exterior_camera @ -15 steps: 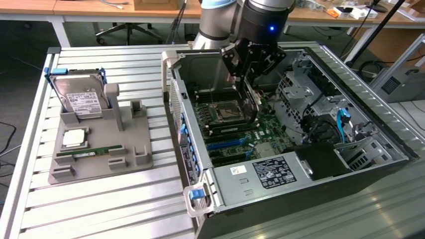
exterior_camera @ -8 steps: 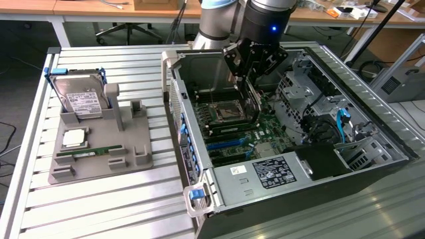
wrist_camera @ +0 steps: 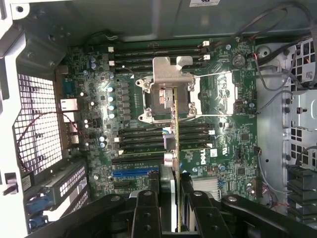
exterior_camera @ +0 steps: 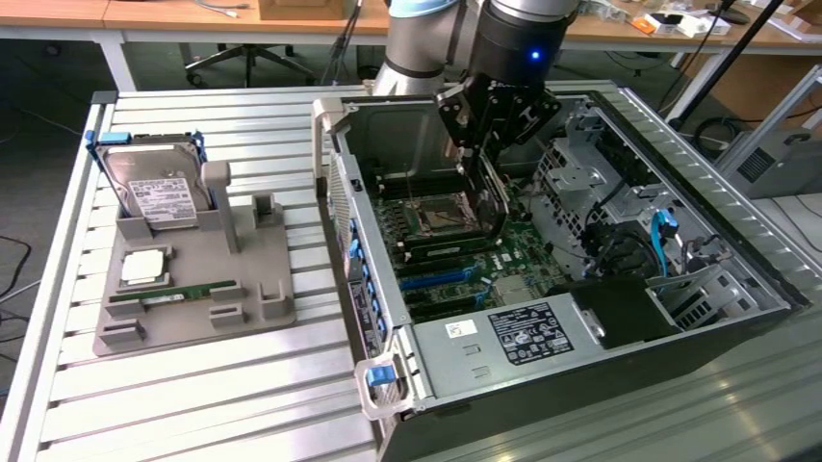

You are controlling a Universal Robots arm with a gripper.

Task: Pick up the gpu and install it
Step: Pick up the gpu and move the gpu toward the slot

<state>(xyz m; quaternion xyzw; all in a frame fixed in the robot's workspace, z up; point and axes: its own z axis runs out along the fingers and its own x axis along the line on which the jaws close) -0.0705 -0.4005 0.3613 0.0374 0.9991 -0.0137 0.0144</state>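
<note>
Jaws clamp the gpu edge-on (upright) over the motherboard, clear of case walls.

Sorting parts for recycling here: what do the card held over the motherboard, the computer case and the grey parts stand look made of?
The gpu: green edge, seen edge-on, so probably fibreglass circuit board. The computer case: matte grey sheet metal, by its folded edges and punched holes. The parts stand: uniform matte grey, blocky, likely plastic.

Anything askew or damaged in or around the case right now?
Nothing stands out. The gripper holds the gpu edge-down over the motherboard inside the case; no visible damage.
</note>
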